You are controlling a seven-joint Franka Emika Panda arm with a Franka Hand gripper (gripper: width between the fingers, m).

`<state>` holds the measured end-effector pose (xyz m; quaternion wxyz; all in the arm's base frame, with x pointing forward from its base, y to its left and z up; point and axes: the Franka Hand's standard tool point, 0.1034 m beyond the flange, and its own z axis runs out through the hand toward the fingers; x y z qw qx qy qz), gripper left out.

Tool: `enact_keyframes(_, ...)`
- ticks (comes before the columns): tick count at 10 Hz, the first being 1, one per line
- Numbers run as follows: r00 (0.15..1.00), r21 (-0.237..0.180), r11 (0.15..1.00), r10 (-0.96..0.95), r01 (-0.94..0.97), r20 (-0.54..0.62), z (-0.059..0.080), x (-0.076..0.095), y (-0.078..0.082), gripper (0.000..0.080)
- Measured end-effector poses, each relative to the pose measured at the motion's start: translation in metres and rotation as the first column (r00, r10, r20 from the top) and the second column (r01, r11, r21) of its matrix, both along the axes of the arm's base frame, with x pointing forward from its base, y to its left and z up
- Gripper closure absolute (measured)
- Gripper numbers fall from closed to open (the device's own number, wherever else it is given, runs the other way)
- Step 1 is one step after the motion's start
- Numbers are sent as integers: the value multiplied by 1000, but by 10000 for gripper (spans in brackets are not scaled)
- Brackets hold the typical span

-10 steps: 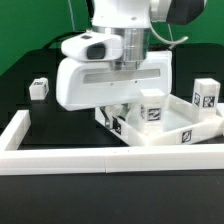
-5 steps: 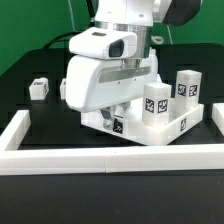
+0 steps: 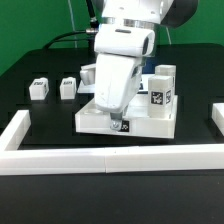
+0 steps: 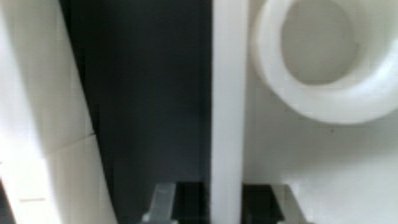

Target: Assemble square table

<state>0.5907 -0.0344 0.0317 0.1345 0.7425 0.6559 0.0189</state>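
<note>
The square table (image 3: pixel 160 127) lies low on the black table, a white slab with a raised rim; two tagged white legs (image 3: pixel 162 96) stand upright on its right side. My gripper (image 3: pixel 122 121) comes down over the middle of the slab's front edge and is shut on the rim. In the wrist view the thin white rim (image 4: pixel 228 100) runs straight between my two fingers (image 4: pixel 178 205), with a round corner socket (image 4: pixel 331 55) beside it. Two loose legs (image 3: pixel 38 88) (image 3: pixel 68 87) lie on the black surface at the exterior view's left.
Long white bars form a low fence (image 3: pixel 110 158) along the front and up both sides (image 3: pixel 20 128). One bar (image 4: pixel 32 110) shows in the wrist view, close to the slab across a dark gap. The arm's body hides much of the slab's middle.
The gripper has turned, swinging the slab with it. The standing legs moved left and closer together. A second loose leg has come into sight.
</note>
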Motion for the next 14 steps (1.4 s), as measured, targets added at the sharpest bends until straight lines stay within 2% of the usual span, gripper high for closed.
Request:
enact_keyframes(1, 999, -12, 999, 41, -41, -6, -1, 2, 5, 729)
enact_keyframes(3, 978, -43, 977, 211, -210, 1, -3, 23, 43, 729)
enact_keyframes(7, 909, -100, 904, 415, -416, -30, -1, 25, 40, 728)
enact_keyframes(8, 883, -114, 876, 469, -469, -26, -1, 25, 45, 729)
enact_keyframes(9, 820, -135, 812, 573, -568, -8, -1, 24, 57, 729)
enact_keyframes(10, 731, -161, 719, 682, -676, -22, -2, 19, 62, 729)
enact_keyframes(11, 664, -175, 648, 747, -741, -42, -2, 12, 55, 728)
enact_keyframes(12, 638, -182, 619, 768, -764, -62, -1, 9, 40, 728)
enact_keyframes(14, 582, -189, 560, 807, -807, -94, -3, 7, 41, 729)
